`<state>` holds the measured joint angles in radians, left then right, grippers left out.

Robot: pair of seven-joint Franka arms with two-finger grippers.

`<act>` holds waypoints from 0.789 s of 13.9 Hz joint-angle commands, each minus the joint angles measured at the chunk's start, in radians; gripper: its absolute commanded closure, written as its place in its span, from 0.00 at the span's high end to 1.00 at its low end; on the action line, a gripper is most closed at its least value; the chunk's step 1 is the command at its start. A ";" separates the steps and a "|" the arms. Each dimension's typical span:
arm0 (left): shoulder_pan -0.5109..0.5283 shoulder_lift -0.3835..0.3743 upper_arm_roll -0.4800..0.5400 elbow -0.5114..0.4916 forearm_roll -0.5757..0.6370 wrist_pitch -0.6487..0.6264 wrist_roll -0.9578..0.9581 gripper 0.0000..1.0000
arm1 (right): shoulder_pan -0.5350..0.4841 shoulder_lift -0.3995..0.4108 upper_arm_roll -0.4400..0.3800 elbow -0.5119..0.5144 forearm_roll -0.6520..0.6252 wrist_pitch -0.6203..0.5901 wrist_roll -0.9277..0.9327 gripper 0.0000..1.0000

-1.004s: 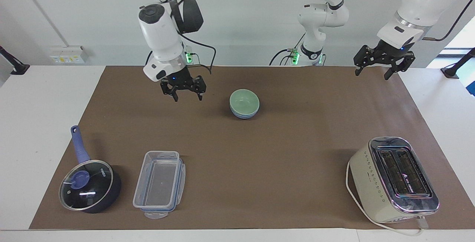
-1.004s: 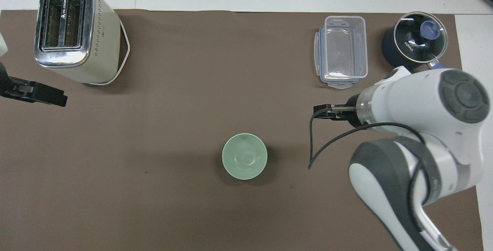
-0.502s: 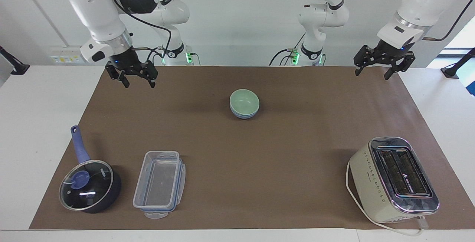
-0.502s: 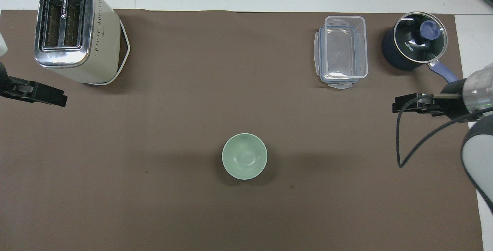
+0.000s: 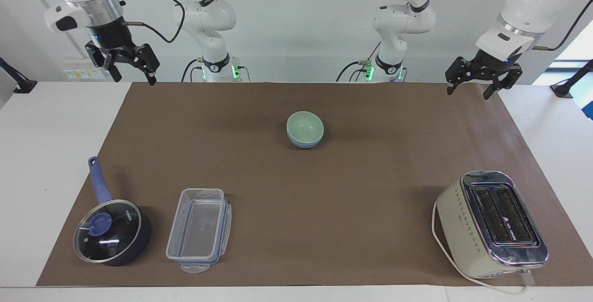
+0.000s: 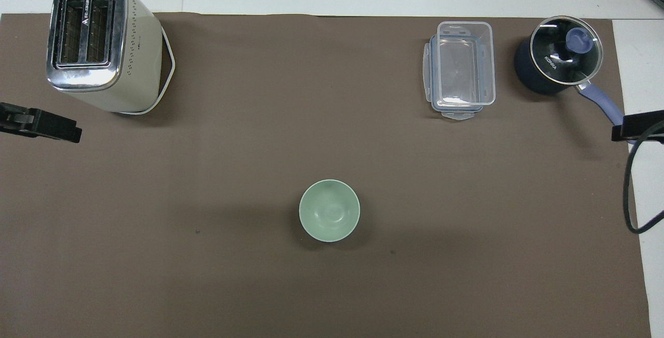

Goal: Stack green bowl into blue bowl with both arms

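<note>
Green bowl (image 5: 305,125) sits nested in the blue bowl (image 5: 304,143) mid-table, well apart from both grippers. Left gripper (image 5: 483,83) hangs open and empty over the mat's edge at its own end; right gripper (image 5: 129,67), also open and empty, hangs over the opposite corner. Two bowls, one saucepan (image 5: 112,231), one plastic container (image 5: 199,230), one toaster (image 5: 492,224). A second ago the right gripper hovered near the bowls; it has since withdrawn.
</note>
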<state>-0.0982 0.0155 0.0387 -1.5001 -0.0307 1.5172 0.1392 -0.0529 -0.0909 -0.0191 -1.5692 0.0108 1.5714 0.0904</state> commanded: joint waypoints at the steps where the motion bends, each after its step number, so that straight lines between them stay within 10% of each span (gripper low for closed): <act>1: 0.018 -0.025 -0.010 -0.025 0.015 -0.005 0.014 1.00 | -0.005 -0.010 0.011 -0.029 -0.020 -0.013 -0.017 1.00; 11: 0.015 -0.025 -0.011 -0.025 0.015 -0.002 0.011 1.00 | -0.004 0.000 0.007 0.012 -0.022 -0.085 -0.078 1.00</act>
<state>-0.0908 0.0138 0.0354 -1.5001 -0.0307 1.5170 0.1398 -0.0515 -0.0903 -0.0178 -1.5635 0.0091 1.4905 0.0357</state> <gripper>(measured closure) 0.000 0.000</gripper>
